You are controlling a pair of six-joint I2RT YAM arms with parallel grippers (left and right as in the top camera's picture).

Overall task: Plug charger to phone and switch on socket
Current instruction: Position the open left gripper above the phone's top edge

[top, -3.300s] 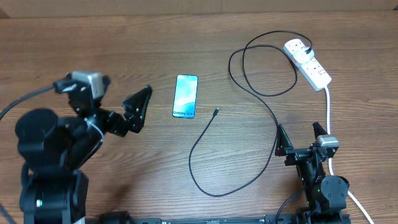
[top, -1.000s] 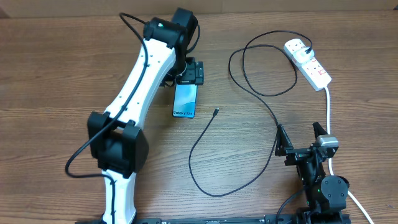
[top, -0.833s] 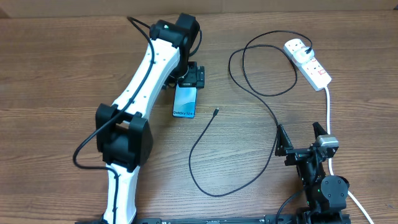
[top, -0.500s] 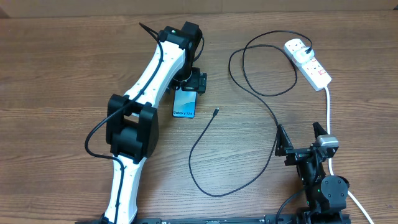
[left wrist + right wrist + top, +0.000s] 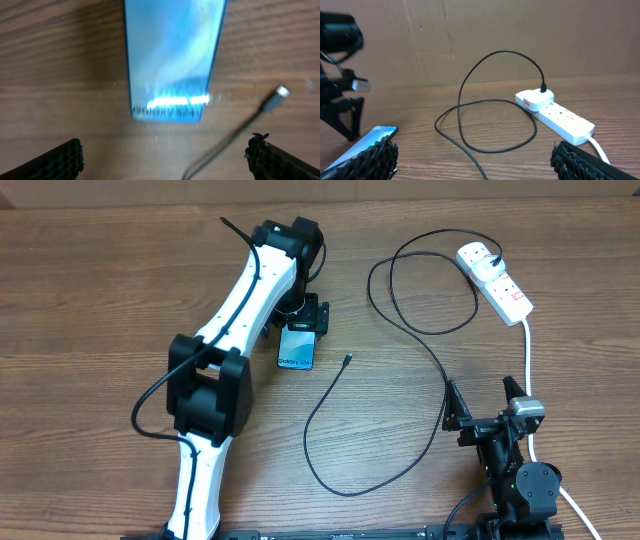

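Hanging above the far end of the phone (image 5: 297, 350), the left gripper (image 5: 303, 318) has its jaws spread wide, clasping nothing. The charger (image 5: 330, 395) lies on the table (image 5: 100, 280), its connector tip (image 5: 347, 360) just right of the phone, its plug (image 5: 497, 260) in the socket (image 5: 505, 290). The right gripper (image 5: 487, 402) sits near the front edge, jaws likewise apart.

One slim blue-screened smartphone (image 5: 297, 348), one long thin black charger cable (image 5: 505, 51) and one white oblong power strip (image 5: 500, 283) lie on one brown wooden table (image 5: 100, 260). The strip seems to carry two red switches (image 5: 518, 299), though they show too small to be sure. There are two arms: one white-and-black robot arm (image 5: 245, 290) and one black robot arm (image 5: 510, 465).
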